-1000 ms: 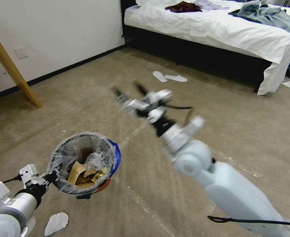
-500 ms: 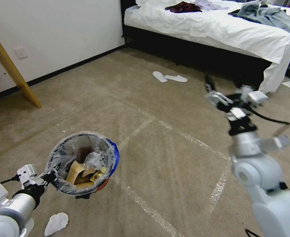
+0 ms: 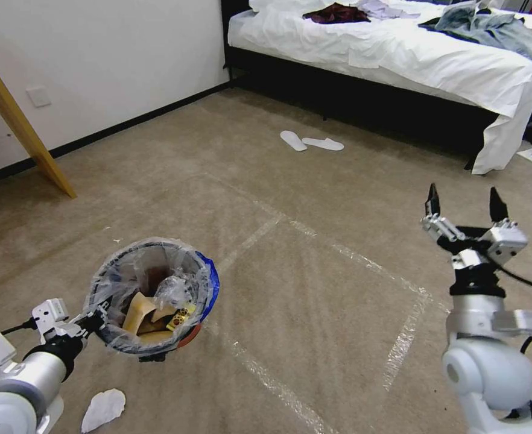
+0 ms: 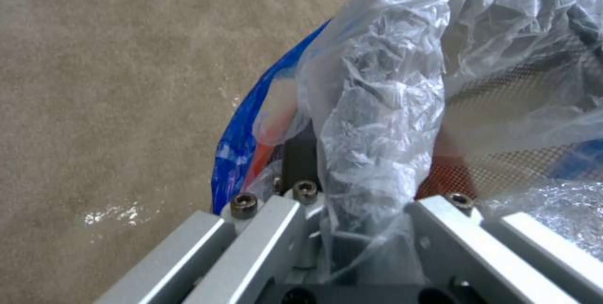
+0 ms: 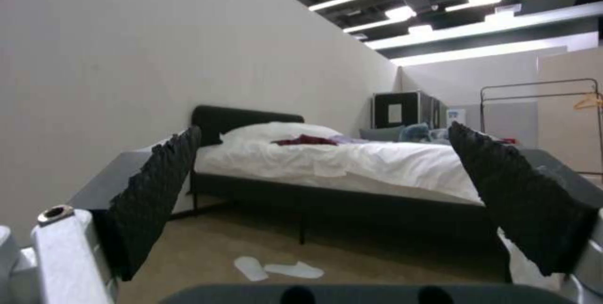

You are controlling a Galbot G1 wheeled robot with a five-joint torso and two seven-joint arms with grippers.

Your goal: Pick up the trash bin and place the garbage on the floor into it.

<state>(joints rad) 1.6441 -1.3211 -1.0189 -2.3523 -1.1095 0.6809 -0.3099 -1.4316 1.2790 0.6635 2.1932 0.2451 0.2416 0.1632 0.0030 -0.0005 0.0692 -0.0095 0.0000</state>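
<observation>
The trash bin (image 3: 201,289), a small dark-rimmed mesh bucket lined with clear plastic and a blue bag edge, hangs above the carpet at the lower left. My left gripper (image 3: 94,322) is shut on its near rim; the left wrist view shows the fingers clamped over the crinkled liner (image 4: 370,120). Inside lie brown cardboard pieces (image 3: 139,313), a clear plastic wad and a yellow wrapper (image 3: 181,317). A white tissue scrap of garbage (image 3: 104,408) lies on the floor below the bin. My right gripper (image 3: 464,207) is open and empty at the right, pointing toward the bed.
A bed with white sheets (image 3: 399,48) stands at the back right, with clothes on it. White slippers (image 3: 311,142) lie before it. A slanted wooden leg (image 3: 22,126) stands at the left wall. Tape lines (image 3: 338,250) mark the carpet.
My right arm swung from the middle of the view to the right and drew back, its gripper now upright and open. The left arm and bin stayed put.
</observation>
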